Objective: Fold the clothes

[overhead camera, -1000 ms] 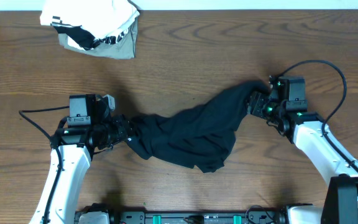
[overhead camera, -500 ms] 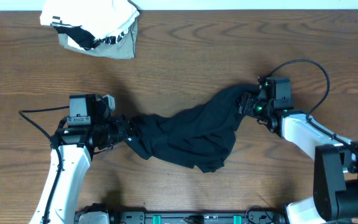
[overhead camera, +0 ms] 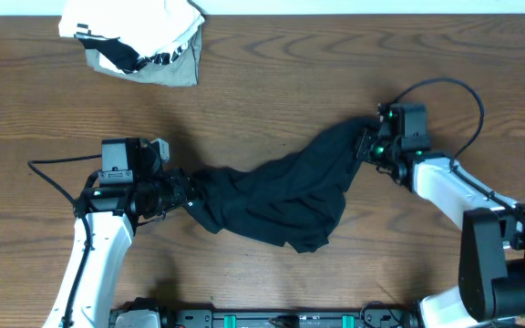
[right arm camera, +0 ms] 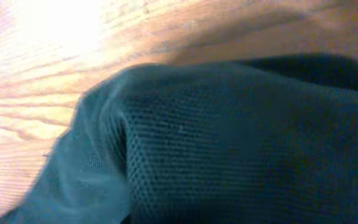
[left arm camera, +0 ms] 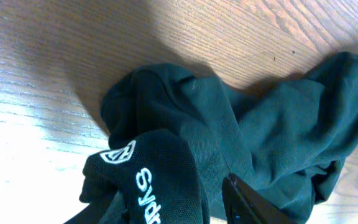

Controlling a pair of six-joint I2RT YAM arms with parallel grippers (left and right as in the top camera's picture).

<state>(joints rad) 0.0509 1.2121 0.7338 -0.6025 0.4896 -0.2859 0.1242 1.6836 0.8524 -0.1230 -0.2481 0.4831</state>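
1. Overhead: the black garment [overhead camera: 281, 196] lies strung across the wooden worktop [overhead camera: 272, 82] between my two arms. My left fingers [overhead camera: 182, 193] are part open around its left end and my right fingers [overhead camera: 369, 150] are clamped on its right end. A white-and-grey bundle [overhead camera: 139, 41] sits well apart at the far left corner.
2. Left wrist: bunched black fabric with a white printed logo [left arm camera: 143, 180] fills the lower frame, with one dark finger [left arm camera: 253, 205] pressed against it.
3. Right wrist: mesh-knit black cloth crowds the frame, and my fingers are hidden here
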